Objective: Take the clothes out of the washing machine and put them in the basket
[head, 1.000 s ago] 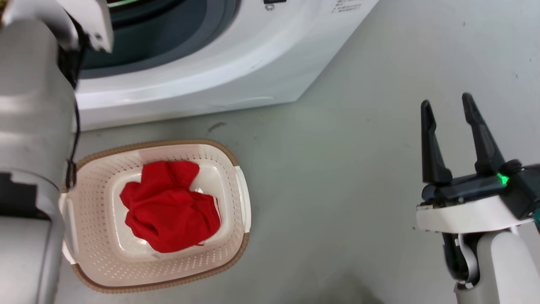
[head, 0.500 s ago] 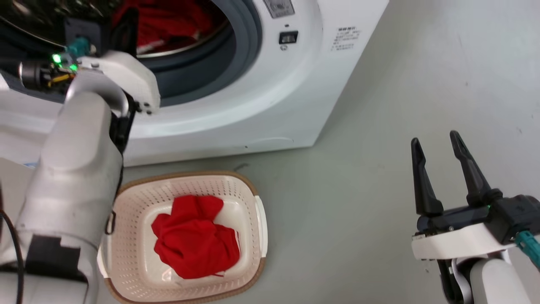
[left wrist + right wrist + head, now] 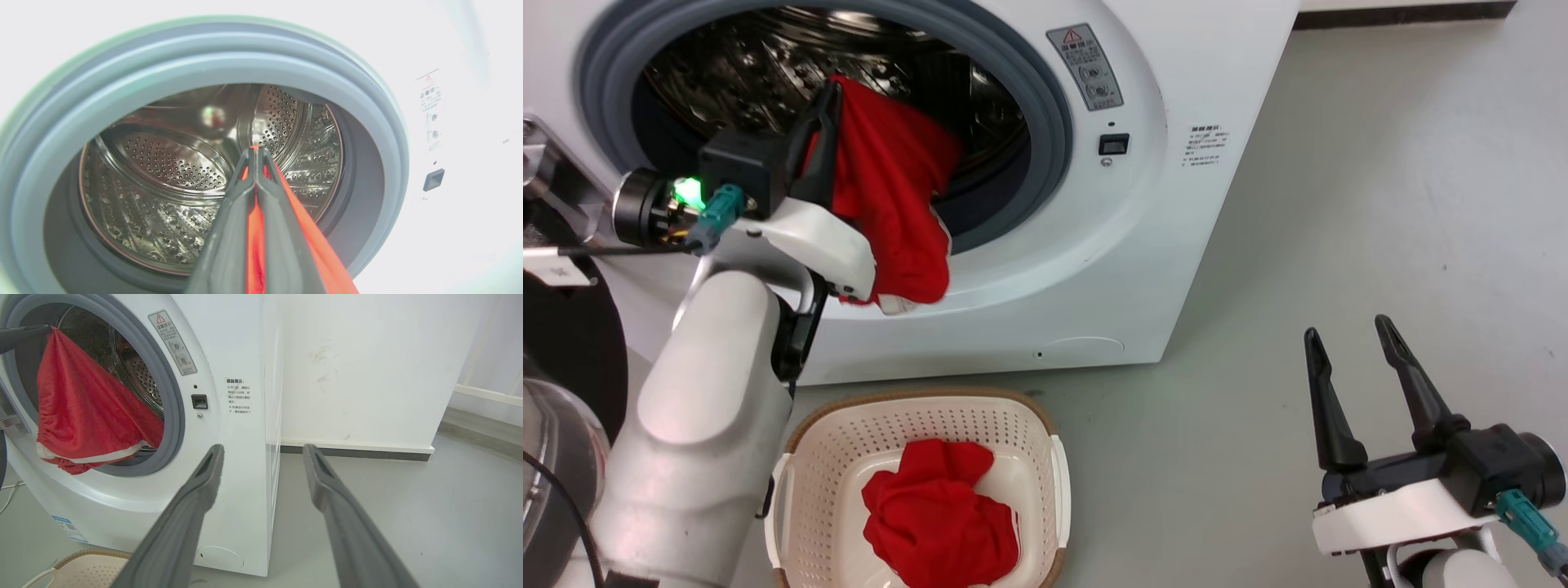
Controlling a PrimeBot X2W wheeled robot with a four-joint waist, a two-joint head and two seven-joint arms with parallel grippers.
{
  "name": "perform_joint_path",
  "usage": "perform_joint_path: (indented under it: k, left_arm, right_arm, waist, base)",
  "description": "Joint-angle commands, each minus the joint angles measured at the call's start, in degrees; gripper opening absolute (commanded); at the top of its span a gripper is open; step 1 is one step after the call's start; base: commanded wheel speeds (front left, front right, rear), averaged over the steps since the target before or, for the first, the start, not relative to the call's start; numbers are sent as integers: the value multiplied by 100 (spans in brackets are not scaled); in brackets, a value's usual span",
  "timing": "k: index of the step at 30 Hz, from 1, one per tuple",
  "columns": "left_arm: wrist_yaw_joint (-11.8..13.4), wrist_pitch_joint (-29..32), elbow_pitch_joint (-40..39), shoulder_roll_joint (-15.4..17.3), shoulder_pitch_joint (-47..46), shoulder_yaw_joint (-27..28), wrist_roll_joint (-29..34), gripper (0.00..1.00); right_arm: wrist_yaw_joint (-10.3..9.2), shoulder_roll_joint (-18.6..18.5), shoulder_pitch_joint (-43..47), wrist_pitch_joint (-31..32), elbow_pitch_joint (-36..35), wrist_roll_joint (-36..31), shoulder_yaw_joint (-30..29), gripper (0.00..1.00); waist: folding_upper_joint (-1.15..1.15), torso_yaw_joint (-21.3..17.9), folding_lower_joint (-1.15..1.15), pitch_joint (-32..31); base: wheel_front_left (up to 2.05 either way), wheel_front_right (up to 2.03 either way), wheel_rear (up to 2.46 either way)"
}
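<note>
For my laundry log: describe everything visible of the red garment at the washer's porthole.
The red garment is soft, thin-looking fabric with a white band near its lower hem. It hangs from the left gripper, shut on its top, before the washing machine's open porthole, its lower end across the grey seal; contact there is unclear.

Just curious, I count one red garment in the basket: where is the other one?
The garment hangs from the shut left gripper in front of the washer's porthole, upper left in the head view, with the basket on the floor below.

Bright, even light, soft faint shadows, washing machine (image 3: 470, 224) front overexposed in left wrist view, glints on drum (image 3: 163, 171), edges bowed.
</note>
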Motion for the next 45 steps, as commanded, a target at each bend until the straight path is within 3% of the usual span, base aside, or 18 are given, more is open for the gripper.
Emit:
perform_joint_path:
  k: [1, 14, 25, 34, 45]
  left_arm:
    - [70, 81, -319, 27, 221, -40, -7, 0]
    - [494, 902, -2936, 408, 1356, -58, 6, 0]
    - [690, 1255, -4085, 615, 2361, -175, -84, 0]
    - [681, 1270, -3967, 636, 3039, -355, -230, 0]
    - [276, 1006, -2397, 446, 2999, -788, -334, 0]
  right_arm:
    - [-4, 6, 121, -11, 19, -41, -2, 100]
    - [-4, 6, 352, -11, 61, -65, 2, 100]
    - [-4, 6, 376, -11, 31, -25, 7, 100]
    - [-4, 6, 124, -11, -48, -81, -30, 100]
    - [-4, 6, -481, -11, -208, -127, -126, 100]
  waist:
    - [0, 76, 1, -163]
    - [0, 241, 1, -558]
    - [0, 300, 1, -562]
    - [0, 316, 1, -111]
    - [0, 89, 1, 1075]
  base:
    - [0, 0, 0]
    - [0, 0, 0]
    - [0, 0, 0]
    - [0, 0, 0]
    - [0, 0, 0]
